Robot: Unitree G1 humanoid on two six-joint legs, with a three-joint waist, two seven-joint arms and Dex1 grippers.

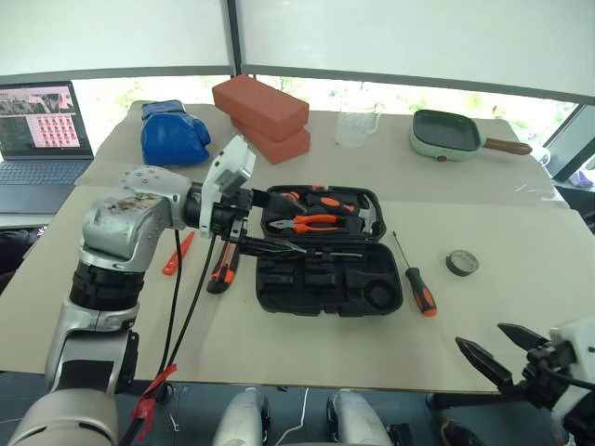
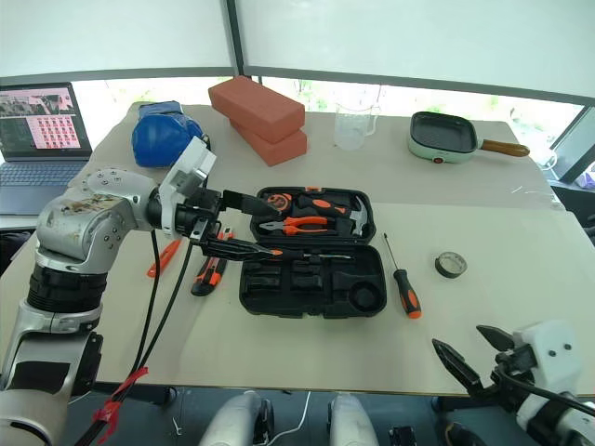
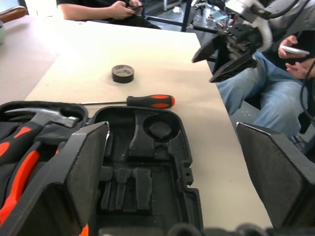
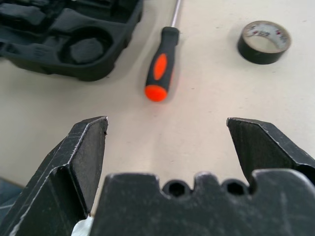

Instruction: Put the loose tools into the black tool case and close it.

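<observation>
The beige tabletop (image 1: pixel 483 232) is seen carrying everything. At its middle the black tool case (image 1: pixel 330 279) is laid open, its lid half toward the far side with orange-handled pliers (image 1: pixel 311 223) and a hammer (image 1: pixel 367 216) seated in it, and its near half showing bare moulded slots. A thin screwdriver (image 2: pixel 307 254) is seen lying across the case along the hinge line, just off the lower finger of the left pincer.

The left pincer (image 1: pixel 265 223) is held over the left edge of the case, pointing across it; its two black fingers are spread wide and nothing is gripped between them. The right pincer (image 1: pixel 502 351) is held low at the near right edge of the tabletop, well apart from the case, with its fingers likewise spread wide and empty.

On the tabletop to the right of the case a black-and-orange-handled screwdriver (image 1: pixel 416 282) is laid with its shaft pointing away, near the case but not touching it. Farther right the small dark tape roll (image 1: pixel 462 263) is laid flat. To the left of the case, partly behind the left arm's cables, the black-and-orange utility knife (image 1: pixel 223 269) is found, and beyond it the slim all-orange screwdriver (image 1: pixel 177 255).
</observation>
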